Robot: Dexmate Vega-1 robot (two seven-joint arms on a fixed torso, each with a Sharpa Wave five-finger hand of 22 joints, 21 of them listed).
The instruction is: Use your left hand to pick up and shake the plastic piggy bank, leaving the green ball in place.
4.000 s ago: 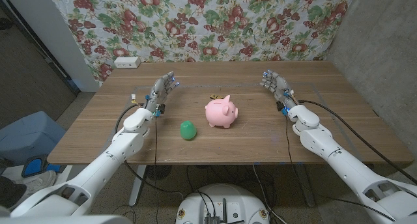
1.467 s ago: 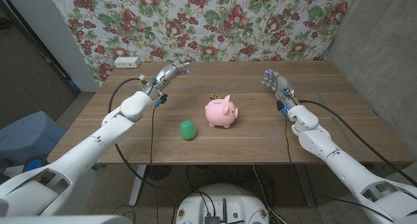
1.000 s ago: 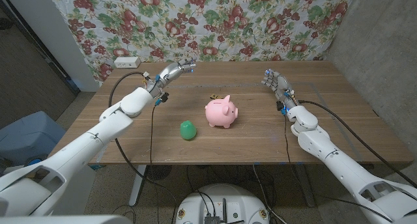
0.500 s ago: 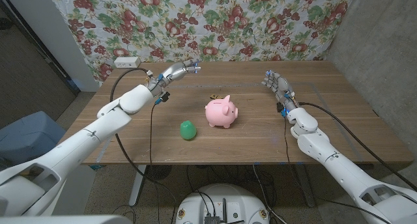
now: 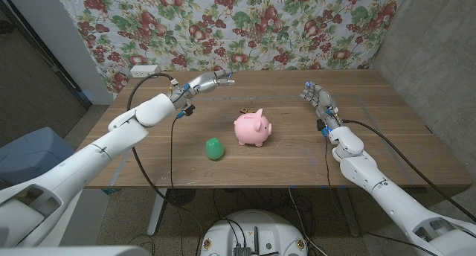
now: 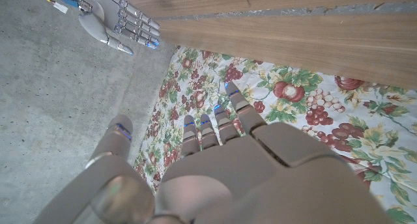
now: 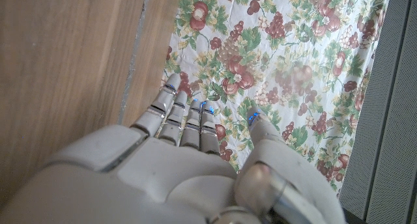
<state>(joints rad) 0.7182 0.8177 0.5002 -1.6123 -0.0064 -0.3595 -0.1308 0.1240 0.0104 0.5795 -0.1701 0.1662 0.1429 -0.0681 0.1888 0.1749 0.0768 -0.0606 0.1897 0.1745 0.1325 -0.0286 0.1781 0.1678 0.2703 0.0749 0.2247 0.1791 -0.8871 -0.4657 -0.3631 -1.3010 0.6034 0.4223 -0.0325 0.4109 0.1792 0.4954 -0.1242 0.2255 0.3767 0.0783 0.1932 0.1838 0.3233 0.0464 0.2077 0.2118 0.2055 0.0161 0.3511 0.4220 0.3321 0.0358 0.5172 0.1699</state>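
Observation:
The pink plastic piggy bank (image 5: 252, 128) stands on the wooden table (image 5: 297, 155) near its middle, snout toward the right. A green ball (image 5: 215, 148) lies just left of it and a little nearer. My left hand (image 5: 206, 82) hovers above the table behind and to the left of the pig, fingers stretched out and apart, holding nothing. In the left wrist view the same hand (image 6: 215, 165) points past the table's edge at the flowered cloth, and my right hand (image 6: 116, 23) shows far off. My right hand (image 5: 315, 97) stands at the right with fingers straight and nothing in it.
A flowered cloth (image 5: 245, 25) hangs behind the table. A white power strip (image 5: 145, 71) lies at the far left corner. A small dark and yellow object (image 5: 244, 111) sits just behind the pig. A blue bin (image 5: 33, 155) stands on the floor at left.
My left arm has lifted higher and swung back and to the right, toward the space behind the pig. The pig, the ball and my right hand have stayed put.

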